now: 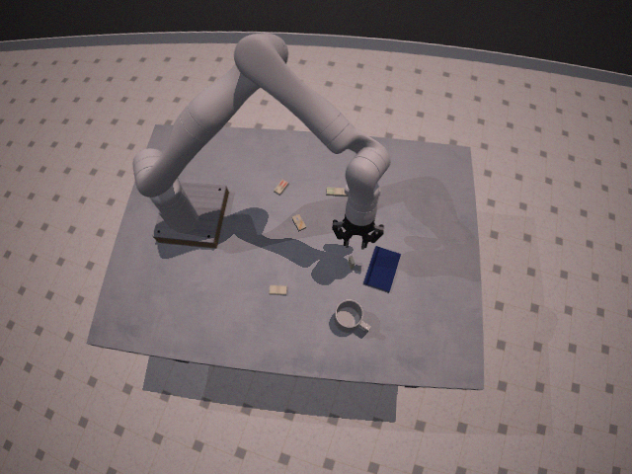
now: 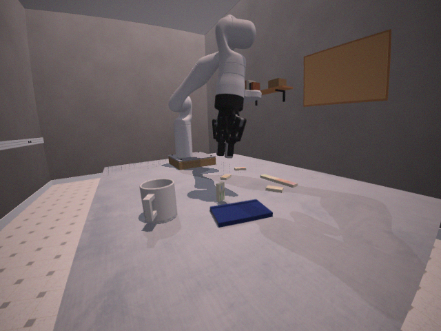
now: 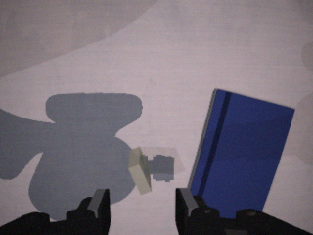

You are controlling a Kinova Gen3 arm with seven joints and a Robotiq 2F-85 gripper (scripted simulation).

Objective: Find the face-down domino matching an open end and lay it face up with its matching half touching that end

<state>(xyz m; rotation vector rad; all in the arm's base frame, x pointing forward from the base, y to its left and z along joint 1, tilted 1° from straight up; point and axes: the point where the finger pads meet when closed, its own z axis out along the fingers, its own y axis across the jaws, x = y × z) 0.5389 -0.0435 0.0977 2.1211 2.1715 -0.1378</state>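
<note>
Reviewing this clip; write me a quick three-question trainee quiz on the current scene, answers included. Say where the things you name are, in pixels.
1. True or false: the small cream domino [image 1: 352, 262] [image 2: 220, 191] [image 3: 140, 171] nearest the flat dark-blue book [image 1: 382, 269] [image 2: 240, 212] [image 3: 245, 152] stands upright.
2. Multiple choice: what is the black two-finger gripper [image 1: 355, 245] [image 2: 225, 155] [image 3: 142, 205] holding?
A. the book
B. a domino
C. nothing
3. Fill in: the round light-grey object with a handle [image 1: 349, 314] [image 2: 158, 200] is a ____.

Key: 1. True; 2. C; 3. mug
</note>
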